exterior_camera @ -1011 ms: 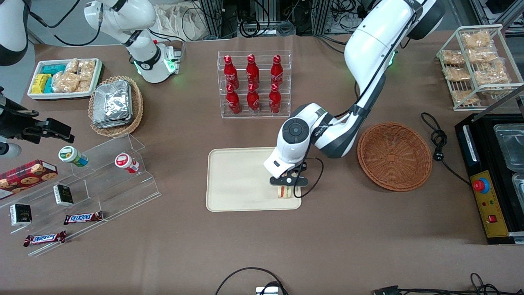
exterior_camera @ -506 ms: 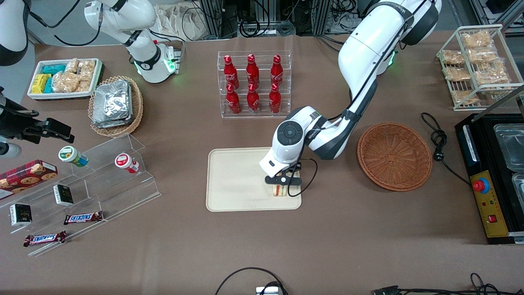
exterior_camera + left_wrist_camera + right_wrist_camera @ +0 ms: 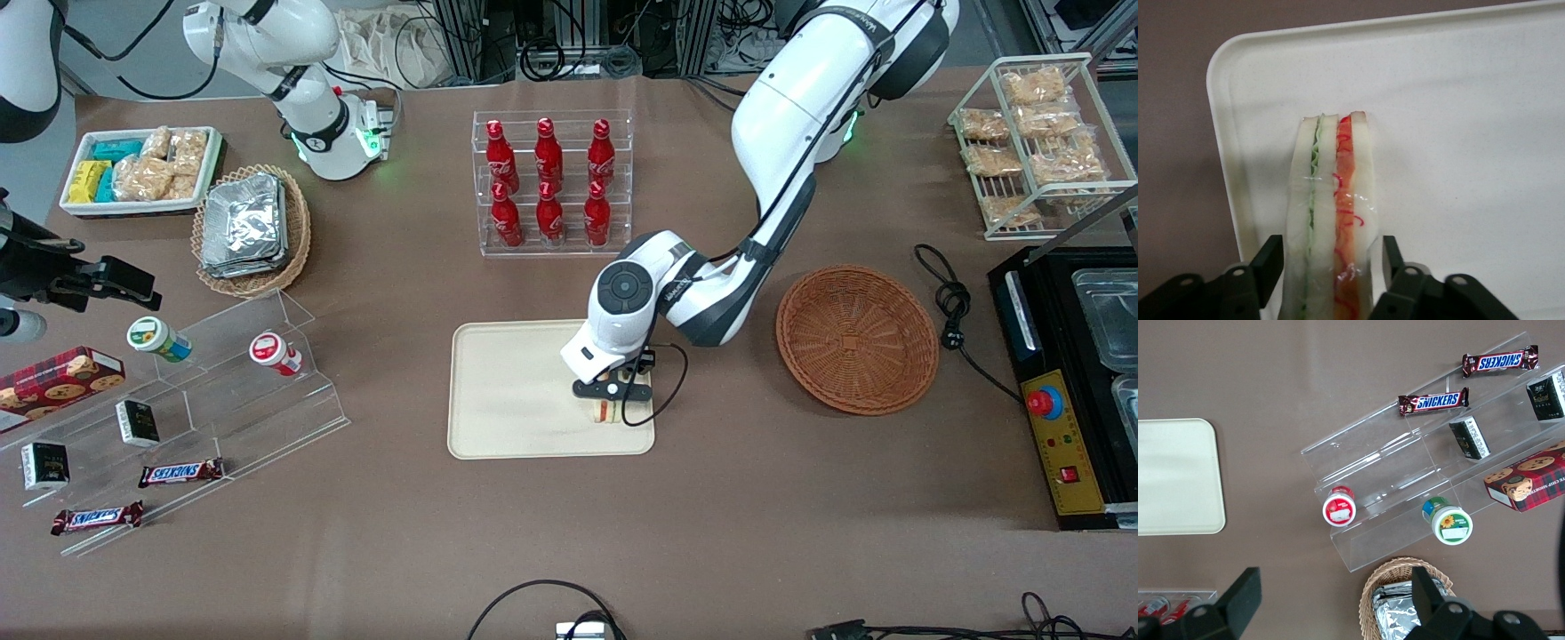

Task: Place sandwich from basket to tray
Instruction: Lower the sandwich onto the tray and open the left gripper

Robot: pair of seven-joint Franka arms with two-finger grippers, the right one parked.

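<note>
Gripper sits low over the flat cream-beige rectangular tray, at the end toward the working arm, fingers opening around the clear-wrapped triangular white-bread sandwich. The wedge stands on edge between the fingers, bread faces toward the pads, long axis running straight out from the gripper; whether it touches the tray floor can't be told. Judgement: placement is nearly done, next is lifting straight up so the wedge isn't dragged. Round reddish-brown wicker basket sits farther off on the worktop toward the working arm's end.
</note>
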